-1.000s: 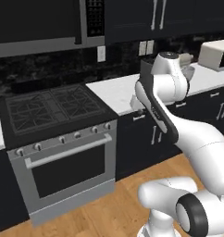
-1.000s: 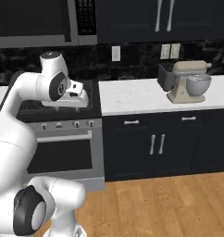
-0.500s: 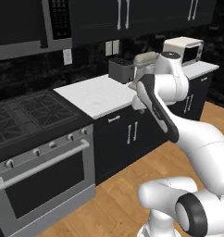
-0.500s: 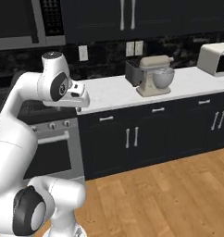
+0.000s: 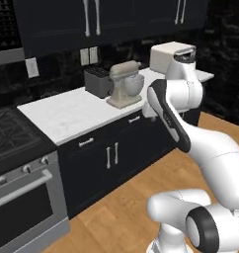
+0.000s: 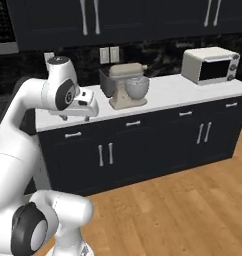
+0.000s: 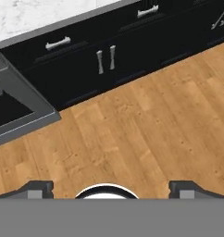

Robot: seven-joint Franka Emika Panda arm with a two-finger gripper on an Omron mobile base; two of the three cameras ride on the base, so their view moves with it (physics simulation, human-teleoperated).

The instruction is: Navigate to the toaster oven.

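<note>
On the white marble counter [image 6: 173,92], at its far right end against the dark backsplash, sits the toaster oven [image 6: 210,65], a cream-white box with rounded corners and a dark front window. From the left base view the toaster oven [image 5: 169,57] is partly hidden behind the robot's upper arm. Further left along the counter stands a beige stand mixer [image 6: 128,85] with a metal bowl, and just behind it, touching or nearly so, a dark grey slot toaster [image 5: 97,81]. Black lower cabinets [image 6: 143,145] with silver handles run beneath the counter, and black upper cabinets [image 6: 98,20] hang above. A steel range [image 5: 18,188] with knobs and an oven door handle fills the left edge of the left base view. The floor [image 7: 132,134] is warm wood planking. The gripper [image 7: 112,190] hangs in open air above the floor, facing down; its two fingertips sit wide apart with nothing between them.
</note>
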